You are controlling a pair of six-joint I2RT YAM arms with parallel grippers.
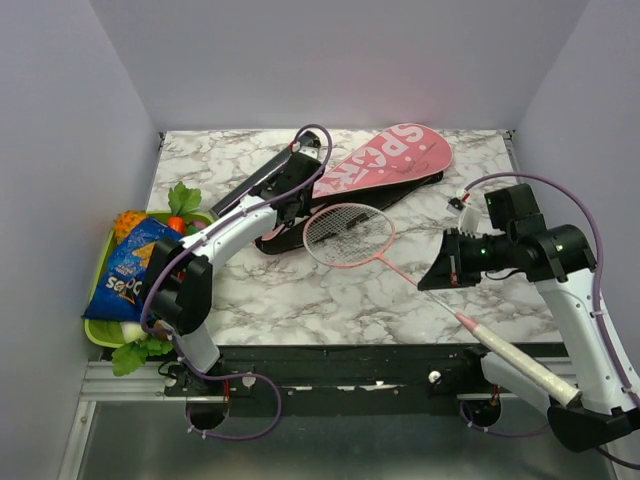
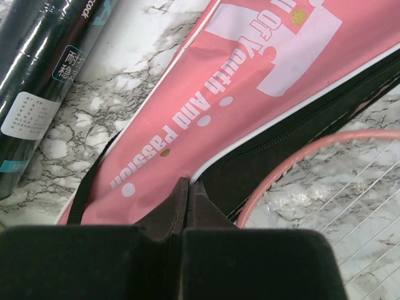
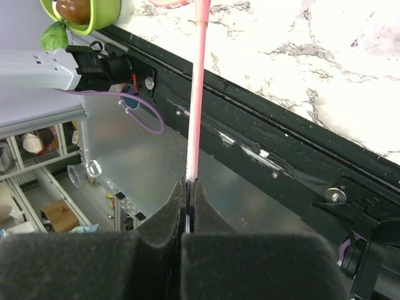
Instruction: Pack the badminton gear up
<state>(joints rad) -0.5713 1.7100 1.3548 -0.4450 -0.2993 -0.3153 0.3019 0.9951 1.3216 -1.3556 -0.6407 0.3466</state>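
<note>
Racket [image 1: 349,236]: pale pink frame, thin pink shaft, white handle. Head held above tabletop [image 1: 300,295], partly over pink bag [image 1: 385,160]. Right end effector [image 3: 187,185] clamped on shaft. Left end effector [image 2: 189,186] closed, tips against bag edge.

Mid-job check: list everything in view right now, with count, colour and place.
racket: one, pink frame, white handle; head mid-table, handle past the near edge
bag: one, pink, far centre
tube: one, black, left of the bag
tray: one, green, table's left edge
toy fruit: several, orange and green, in the tray
snack packet: one, blue, on the tray
table: one, white marble
left hand: black, shut on the bag's edge
right hand: black, shut on the racket's shaft
</note>
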